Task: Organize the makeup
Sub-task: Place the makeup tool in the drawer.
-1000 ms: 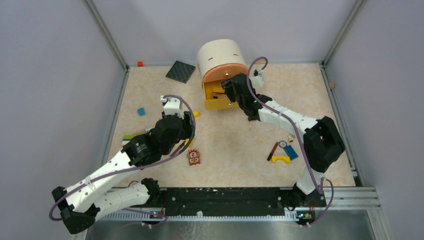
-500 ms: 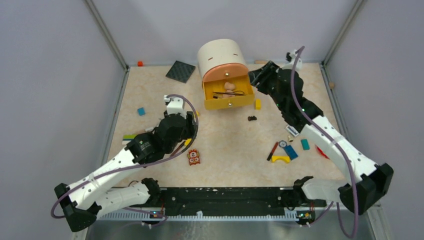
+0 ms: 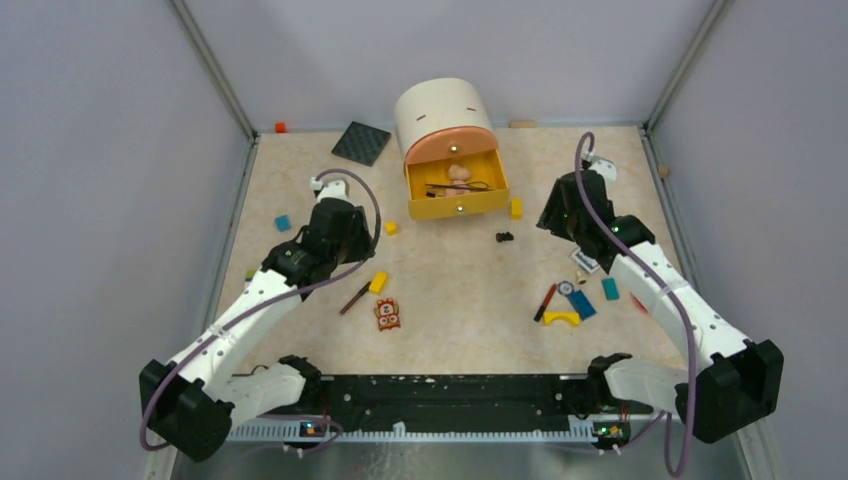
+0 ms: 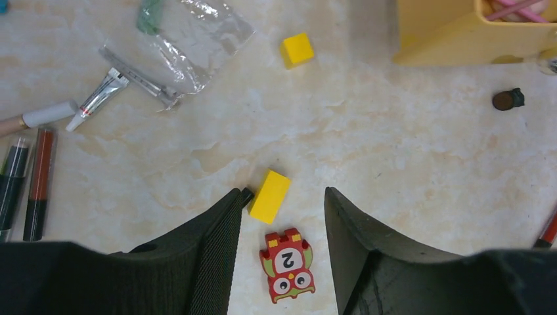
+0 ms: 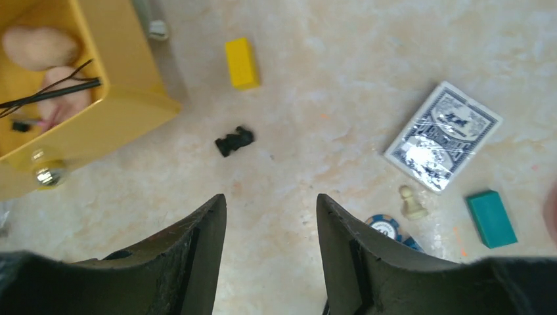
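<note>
**Nothing Between Our Fingers**

Our left gripper [image 4: 281, 195] and right gripper [image 5: 270, 200] stand part open, empty. A block [image 4: 269, 195] lies on the table beyond the left fingers [image 4: 210, 249]; pencils [image 4: 39, 177] lie far left. Closing now would grab nothing. The drawer [image 5: 98, 131] sits beyond.

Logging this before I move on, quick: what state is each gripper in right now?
Left gripper: open, holding nothing.
Right gripper: open, holding nothing.
</note>
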### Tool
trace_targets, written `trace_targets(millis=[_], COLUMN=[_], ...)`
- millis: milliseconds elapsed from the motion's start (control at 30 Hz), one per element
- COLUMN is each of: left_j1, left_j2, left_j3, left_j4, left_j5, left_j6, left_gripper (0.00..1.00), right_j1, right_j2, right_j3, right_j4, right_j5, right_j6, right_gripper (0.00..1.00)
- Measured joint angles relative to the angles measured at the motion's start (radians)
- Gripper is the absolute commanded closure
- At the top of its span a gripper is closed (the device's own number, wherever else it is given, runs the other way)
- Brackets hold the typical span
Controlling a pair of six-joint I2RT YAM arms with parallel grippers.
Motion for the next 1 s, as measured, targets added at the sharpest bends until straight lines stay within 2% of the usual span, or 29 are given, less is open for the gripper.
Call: trace_targets(millis=[67,167,467,1000], left_j1=[0.069,0.087,0.101,0.112], left_j2=[0.010,0.021,0.037,0.092], left_j3=[-0.015,-0.019,-0.020,-0.051], left_j4=[0.003,0.006,0.034,0.133], left_j5=[0.044,0.089,0.121,0.071], left_j6=[0.002,0.009,0.027,0.031], left_gripper=[0.44,0.41,0.39,0.39], right_j1=[-0.057,-0.107,-0.111,-0.115], right_j2=[0.004,0.025,0.090,0.090], right_j3=[-0.017,-0.042,-0.059,-0.109], right_j4=[-0.015,-0.024,-0.024,-0.082], right_j5=[-0.028,-0.071,-0.145,-0.071], right_j6=[0.001,0.002,0.008,0.042], right_gripper=[0.46,0.46,0.46,0.46])
